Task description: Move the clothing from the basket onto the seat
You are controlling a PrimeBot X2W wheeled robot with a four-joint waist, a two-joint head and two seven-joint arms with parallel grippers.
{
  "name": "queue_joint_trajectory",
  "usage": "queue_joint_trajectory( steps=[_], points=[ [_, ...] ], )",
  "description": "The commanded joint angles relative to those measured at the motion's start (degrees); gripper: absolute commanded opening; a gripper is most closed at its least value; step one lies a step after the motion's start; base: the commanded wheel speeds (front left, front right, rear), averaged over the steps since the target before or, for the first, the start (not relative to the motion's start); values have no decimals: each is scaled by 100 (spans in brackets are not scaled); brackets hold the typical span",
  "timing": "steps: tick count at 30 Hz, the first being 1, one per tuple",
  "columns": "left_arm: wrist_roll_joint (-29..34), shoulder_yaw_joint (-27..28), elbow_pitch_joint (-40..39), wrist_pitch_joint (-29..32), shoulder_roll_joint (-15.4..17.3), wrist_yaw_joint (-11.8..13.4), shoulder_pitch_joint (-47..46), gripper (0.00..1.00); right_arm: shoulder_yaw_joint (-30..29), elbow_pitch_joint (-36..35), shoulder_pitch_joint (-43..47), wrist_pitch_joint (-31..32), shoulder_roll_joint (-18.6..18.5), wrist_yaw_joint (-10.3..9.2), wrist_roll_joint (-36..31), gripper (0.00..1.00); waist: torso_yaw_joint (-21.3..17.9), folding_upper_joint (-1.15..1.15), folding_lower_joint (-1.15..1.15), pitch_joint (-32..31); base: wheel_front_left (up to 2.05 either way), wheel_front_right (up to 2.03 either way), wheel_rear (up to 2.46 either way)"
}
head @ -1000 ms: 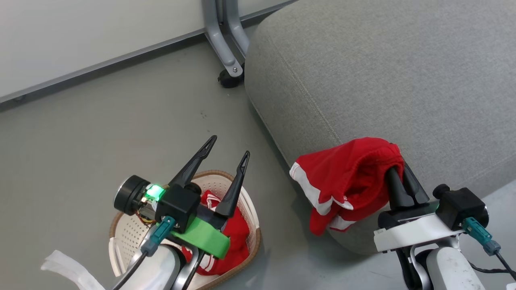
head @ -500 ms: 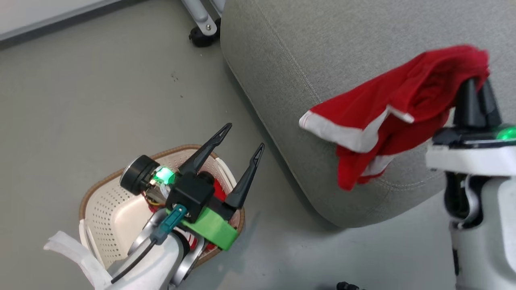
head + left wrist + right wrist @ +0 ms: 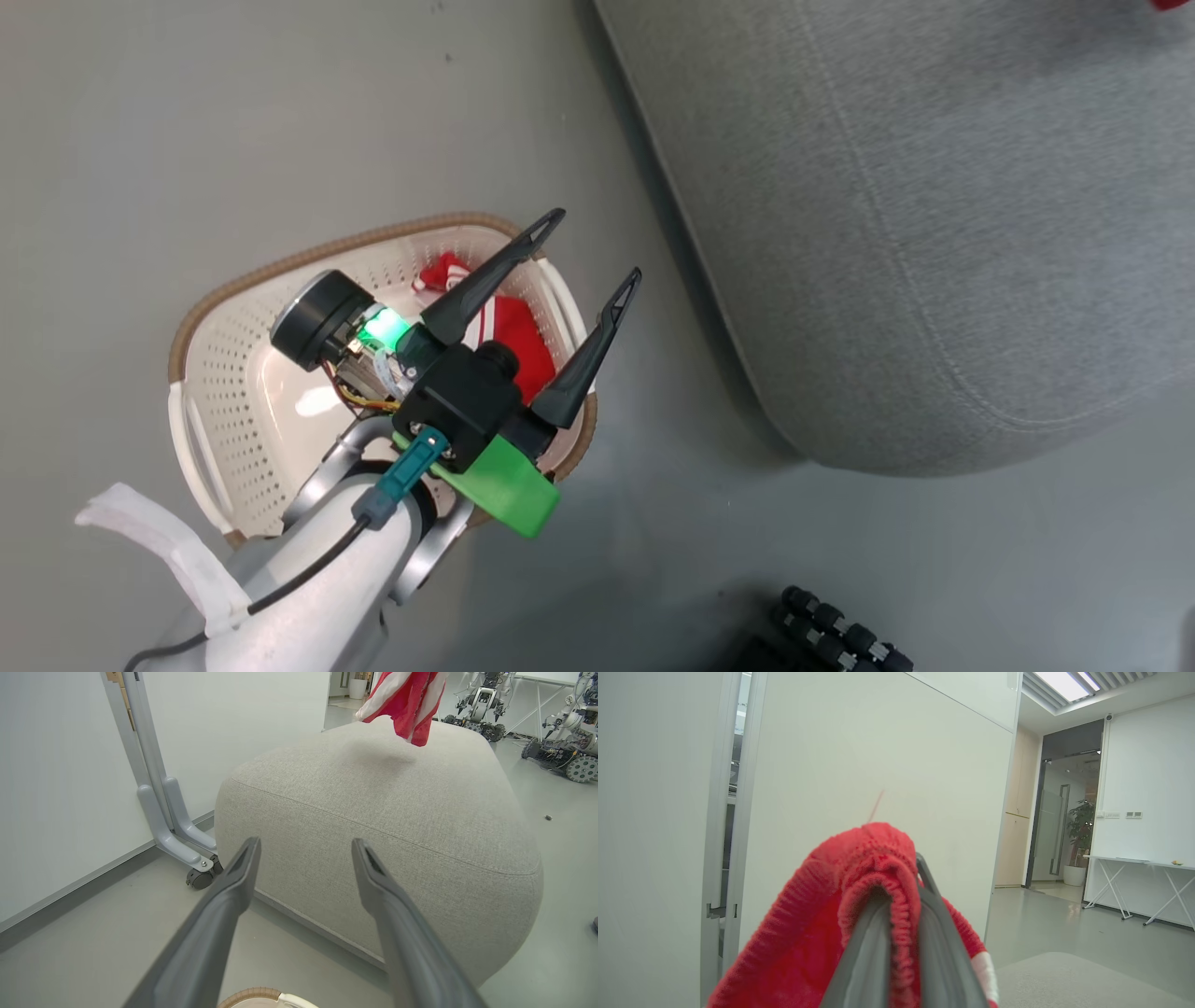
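Garment (image 3: 798,952), red, clamped tight in your right pincer (image 3: 899,882); seat cushion (image 3: 373,812) below it. Lower before releasing. Left pincer (image 3: 598,244) spread wide, empty, above laundry basket (image 3: 224,373).

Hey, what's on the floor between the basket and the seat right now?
Nothing: the head view shows only bare grey floor between the basket and the seat. The open left gripper hangs over the basket's rim on that side.
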Motion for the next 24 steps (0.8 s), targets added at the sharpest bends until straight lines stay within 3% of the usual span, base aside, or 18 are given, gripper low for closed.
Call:
queue_joint_trajectory(
  steps=[1, 5, 11, 13, 14, 20, 24],
  points=[
    [58, 30, -17, 7, 49, -23, -169, 100, -83, 255, -143, -1, -45, 0, 93, 0, 439, 0, -1, 605, 0, 0, 0],
    [102, 7, 11, -21, 58, -65, -299, 100, -261, 1114, -189, -1, -165, 0, -8, 0, 545, 0, -1, 808, 0, 0, 0],
    [100, -35, 123, -79, 29, -58, -365, 100, -687, 2266, -31, -2, 256, 0, -159, 0, 618, 0, -1, 850, 0, 0, 0],
    [75, -51, 159, -83, 21, -45, -341, 100, -891, 2474, 33, -2, 390, -1, -252, 94, 624, 0, -1, 802, 0, 0, 0],
    [56, -62, 184, -96, 13, -39, -316, 100, -1012, 2545, 63, -2, 472, -1, -309, 100, 626, 0, -1, 761, 0, 0, 0],
    [-115, -84, 414, -214, -60, -1, -93, 100, -1448, 2310, 459, -2, 913, -1, -695, 100, 593, 0, -1, 326, 0, 0, 0],
    [-223, -7, 576, -432, -165, 166, 94, 100, -1398, 1922, 941, -2, 1302, 0, -731, 100, 594, 0, -1, -71, 0, 0, 0]
  ],
)
